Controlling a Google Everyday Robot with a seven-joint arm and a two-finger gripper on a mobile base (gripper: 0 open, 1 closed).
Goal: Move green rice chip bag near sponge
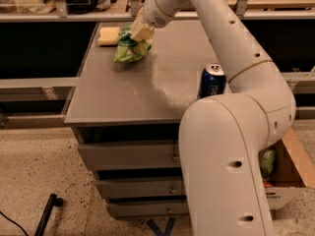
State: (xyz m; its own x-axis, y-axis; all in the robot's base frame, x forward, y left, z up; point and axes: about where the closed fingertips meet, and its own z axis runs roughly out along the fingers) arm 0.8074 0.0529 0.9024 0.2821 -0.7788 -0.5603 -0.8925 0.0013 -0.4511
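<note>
The green rice chip bag [130,49] is a crinkly light-green pouch at the far left part of the grey cabinet top [128,90]. The sponge [108,36] is a pale yellow block just left of the bag, near the back left corner, almost touching it. My gripper [140,32] reaches in from the upper right and sits on the bag's top right edge, starting to open. The bag's upper part is hidden behind the fingers.
A blue soda can [212,80] stands near the right edge of the cabinet top, next to my arm's base [226,166]. Drawers [125,154] are below the top. A cardboard box [285,173] sits on the floor at right. Shelving runs along the back.
</note>
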